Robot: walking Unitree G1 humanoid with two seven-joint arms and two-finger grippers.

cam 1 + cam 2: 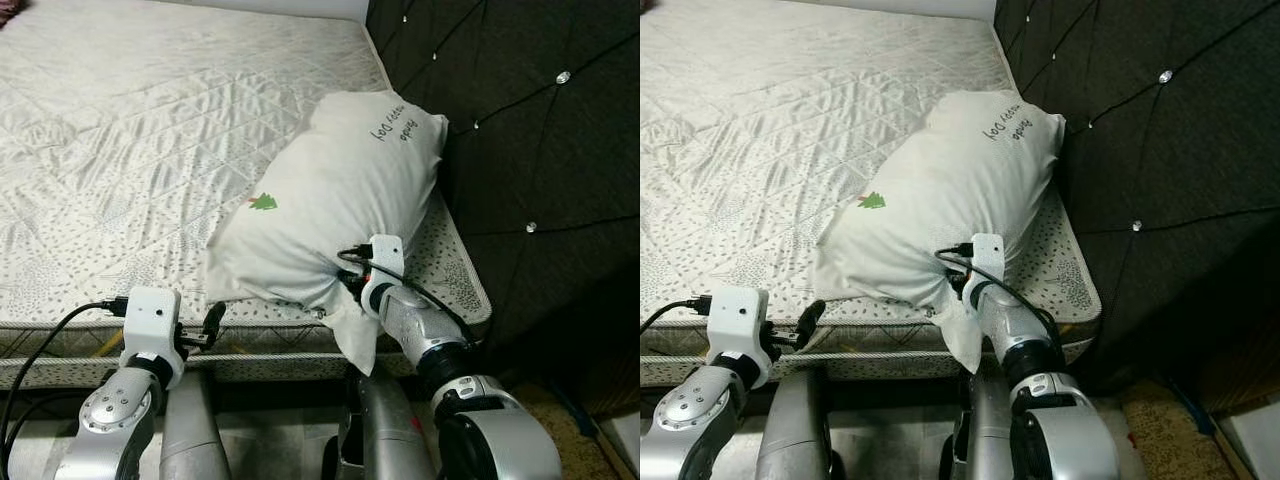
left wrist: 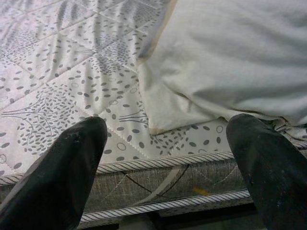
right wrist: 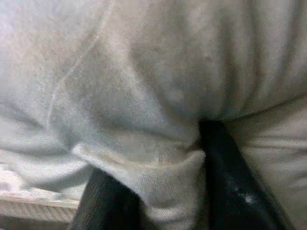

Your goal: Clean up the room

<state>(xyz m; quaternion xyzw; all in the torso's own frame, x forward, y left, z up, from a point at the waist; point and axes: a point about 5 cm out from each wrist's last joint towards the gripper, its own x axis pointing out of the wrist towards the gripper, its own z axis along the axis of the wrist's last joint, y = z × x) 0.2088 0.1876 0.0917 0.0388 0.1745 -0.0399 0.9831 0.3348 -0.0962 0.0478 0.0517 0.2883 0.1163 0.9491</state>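
A bare mattress (image 1: pixel 150 150) fills the left and centre of the scene, its pale quilted cover stitched in diamonds and printed with small grey leaf and dot motifs. A twisted cord piping runs along its near edge above a grey woven side panel.

The left pincer (image 2: pixel 163 167) hovers just off that near edge, beside the pillow's lower corner; its two black fingers (image 2: pixel 57 177) are spread wide with nothing between them, the mattress edge showing in the gap. Its white wrist block and a black cable sit above the silver left arm (image 1: pixel 120 410).

A plump white pillow (image 1: pixel 340 190) lies on the mattress near the right corner, its far end leaning against the headboard. The cotton case is soft and creased, with a small green tree motif (image 1: pixel 264 202) on its near side and a line of dark script (image 1: pixel 398 130) towards the top. One loose corner of the case droops over the mattress edge.

The right pincer (image 3: pixel 163 191) is clamped on a fold of that pillow at its near lower end, the cloth bunched between the black fingers (image 3: pixel 225 172).

A dark padded headboard (image 1: pixel 540 150) rises on the right, tufted in diamonds with shiny studs (image 1: pixel 563 77) at the crossings. Below it, a strip of speckled brownish floor (image 1: pixel 560 410) is visible.
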